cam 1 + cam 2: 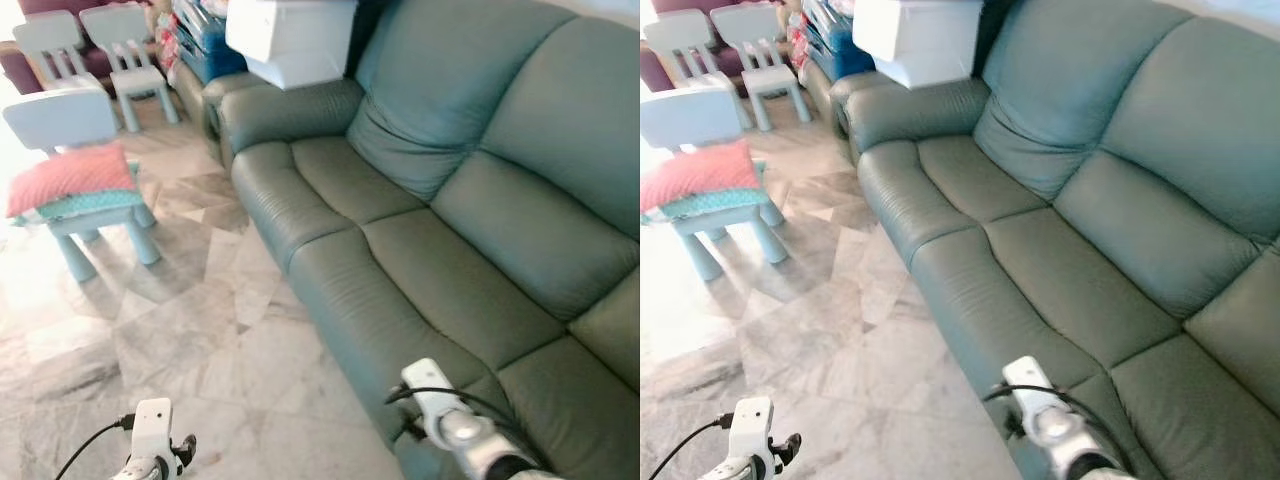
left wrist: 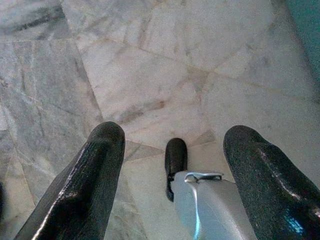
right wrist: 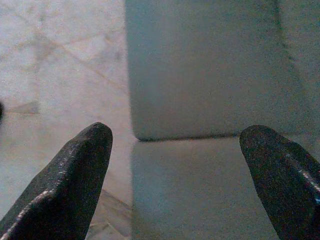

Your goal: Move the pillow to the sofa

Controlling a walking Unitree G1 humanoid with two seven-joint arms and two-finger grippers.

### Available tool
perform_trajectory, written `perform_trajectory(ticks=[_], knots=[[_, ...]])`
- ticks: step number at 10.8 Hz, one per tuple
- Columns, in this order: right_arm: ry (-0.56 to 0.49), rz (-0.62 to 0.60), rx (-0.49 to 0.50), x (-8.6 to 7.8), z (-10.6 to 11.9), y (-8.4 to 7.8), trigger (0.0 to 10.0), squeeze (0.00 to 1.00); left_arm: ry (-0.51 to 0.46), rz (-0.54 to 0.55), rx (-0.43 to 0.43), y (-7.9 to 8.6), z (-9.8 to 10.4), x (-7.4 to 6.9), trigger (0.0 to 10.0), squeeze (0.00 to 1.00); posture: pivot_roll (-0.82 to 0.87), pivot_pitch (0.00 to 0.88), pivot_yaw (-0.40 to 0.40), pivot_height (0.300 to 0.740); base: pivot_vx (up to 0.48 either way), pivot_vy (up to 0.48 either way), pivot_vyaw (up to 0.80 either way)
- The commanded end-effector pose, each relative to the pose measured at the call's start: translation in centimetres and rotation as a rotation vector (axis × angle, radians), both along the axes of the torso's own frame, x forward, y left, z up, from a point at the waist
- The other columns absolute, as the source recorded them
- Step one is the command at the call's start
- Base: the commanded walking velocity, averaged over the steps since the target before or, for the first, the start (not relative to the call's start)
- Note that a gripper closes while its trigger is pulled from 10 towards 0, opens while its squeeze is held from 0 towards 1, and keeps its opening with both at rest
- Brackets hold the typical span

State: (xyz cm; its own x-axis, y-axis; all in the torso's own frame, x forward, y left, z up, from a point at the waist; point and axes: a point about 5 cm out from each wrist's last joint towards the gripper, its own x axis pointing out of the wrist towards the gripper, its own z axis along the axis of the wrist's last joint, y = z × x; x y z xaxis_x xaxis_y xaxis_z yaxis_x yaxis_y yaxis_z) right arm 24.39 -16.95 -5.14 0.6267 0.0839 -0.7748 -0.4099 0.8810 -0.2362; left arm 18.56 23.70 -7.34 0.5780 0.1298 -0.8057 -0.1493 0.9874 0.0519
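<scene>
Pillow, pink fabric (image 1: 65, 175): upper left of frame, on pale blue child's chair (image 1: 60, 118), well apart from grippers. Left gripper (image 2: 172, 150), right gripper (image 3: 175, 165): low, fingers spread, empty. Green leather sofa (image 1: 480, 240): right. Advice: approach chair squarely; grasp pillow edge.

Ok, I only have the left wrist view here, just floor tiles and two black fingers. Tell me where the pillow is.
Observer: The pink pillow lies on a small pale blue chair, ahead on the robot's left.
Operator: Give me the sofa.
Observer: The green sofa runs along the robot's right, seats bare.
Operator: Report the right gripper.
Observer: The right gripper is open, holding nothing, pointing at the sofa's front edge.
</scene>
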Motion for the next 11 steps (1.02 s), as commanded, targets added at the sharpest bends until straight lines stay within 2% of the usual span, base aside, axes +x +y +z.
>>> perform_trajectory(ticks=[1,11], knots=[[-0.012,-0.002,0.007,0.5,0.36,-0.06,10.0,0.0,0.004,0.001,0.007,0.39,0.1,0.0,10.0,0.0,-0.08,0.02,-0.039,0.74,0.0,0.0,0.0],[-0.011,0.055,-0.012,0.38,0.28,0.24,10.0,0.0,0.016,-0.014,0.029,0.46,0.06,-0.09,10.0,0.0,-0.08,0.011,-0.037,0.74,0.0,0.474,0.0]])
